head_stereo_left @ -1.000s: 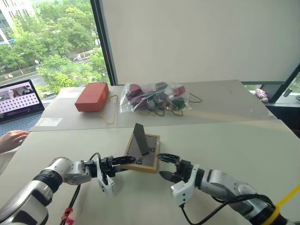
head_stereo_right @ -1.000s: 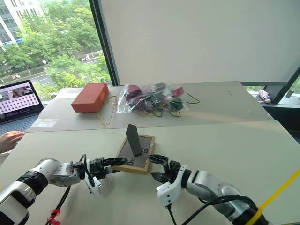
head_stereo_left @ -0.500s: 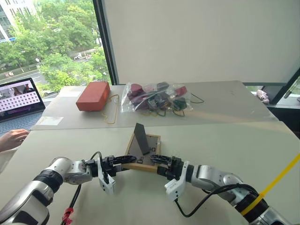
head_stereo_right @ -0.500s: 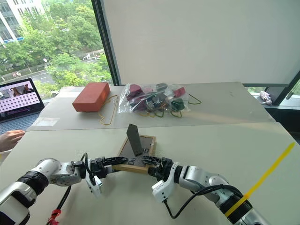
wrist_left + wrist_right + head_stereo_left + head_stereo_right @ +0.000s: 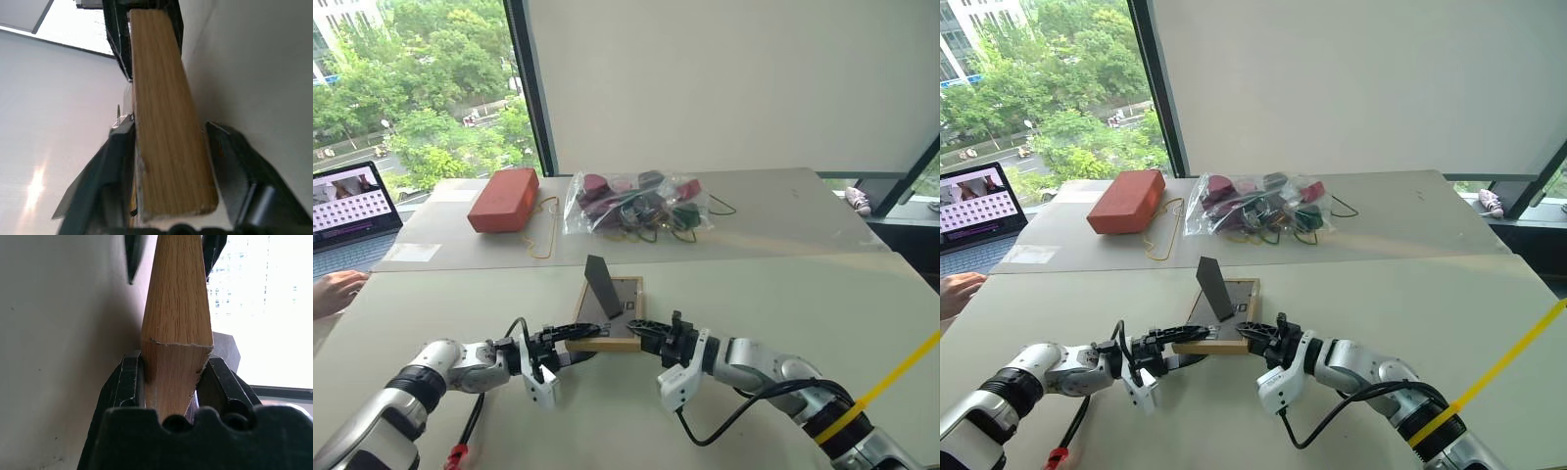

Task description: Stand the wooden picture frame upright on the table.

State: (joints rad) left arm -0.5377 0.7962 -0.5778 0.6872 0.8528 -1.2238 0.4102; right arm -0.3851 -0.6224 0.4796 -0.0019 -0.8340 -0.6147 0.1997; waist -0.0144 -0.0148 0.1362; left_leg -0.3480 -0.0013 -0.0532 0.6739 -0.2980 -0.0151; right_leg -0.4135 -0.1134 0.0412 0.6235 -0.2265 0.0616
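**Right pincer takes the frame's corner as the left lets go**

The wooden picture frame point(image 5: 609, 313) lies back-up near the middle of the bench point(image 5: 783, 294), its black fold-out stand point(image 5: 604, 287) raised and its near edge lifted a little off the surface. A second ago the right pincer point(image 5: 644, 333) hung spread just off the frame's near right corner; now it has slid in and clamped that corner, and the right wrist view shows both fingers point(image 5: 128, 382) pressed against the wood. Meanwhile the left pincer point(image 5: 570, 341), which had been gripping the near left edge, has spread its fingers; the left wrist view shows a gap between the wood and one finger point(image 5: 234, 166), so its grip is released though the edge sits between the fingers.

This looks like a handover: the right arm now carries the frame, and tipping it up onto stand and lower edge remains.
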